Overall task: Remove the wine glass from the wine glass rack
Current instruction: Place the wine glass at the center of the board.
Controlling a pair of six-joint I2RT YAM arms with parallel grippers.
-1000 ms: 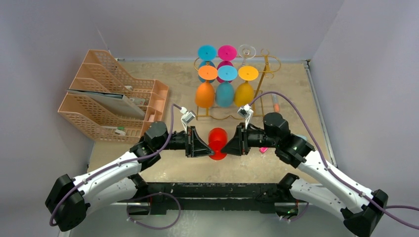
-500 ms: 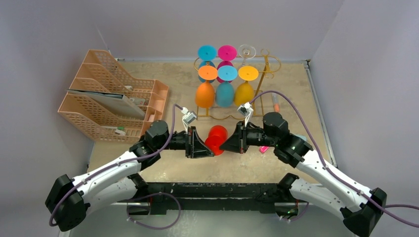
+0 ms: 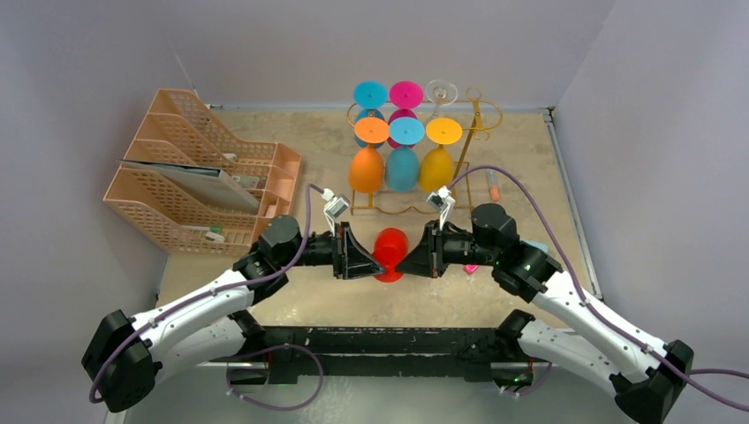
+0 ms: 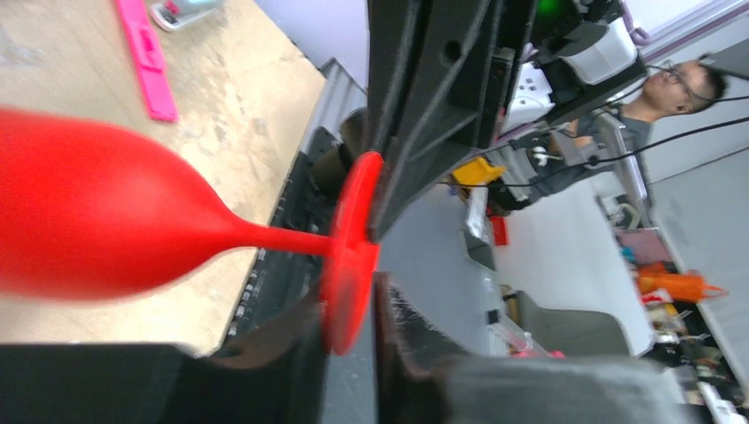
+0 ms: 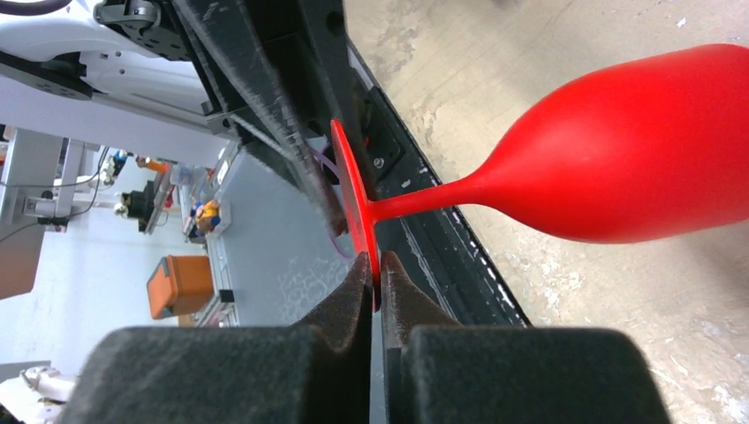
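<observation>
A red wine glass (image 3: 389, 247) hangs in the air between my two grippers, off the rack, its bowl toward the rack and its foot toward the arm bases. My right gripper (image 3: 400, 263) is shut on the rim of the glass's foot (image 5: 353, 208); the right wrist view shows the pads (image 5: 349, 296) pinching the thin disc. My left gripper (image 3: 378, 263) has its fingers (image 4: 291, 344) a little apart around the same foot (image 4: 351, 256). The gold wire wine glass rack (image 3: 481, 119) stands at the back, with orange, teal and yellow glasses hanging in front and blue, magenta and clear ones behind.
Peach mesh file trays (image 3: 194, 168) holding papers stand at the back left. A pink flat object (image 3: 471, 267) lies on the table beside the right gripper, and a small tube (image 3: 492, 185) lies right of the rack. The enclosure walls close in on both sides.
The red glass tipped and shifted left with the right gripper half a second ago, then swung back to the middle. The left gripper has hardly moved.
</observation>
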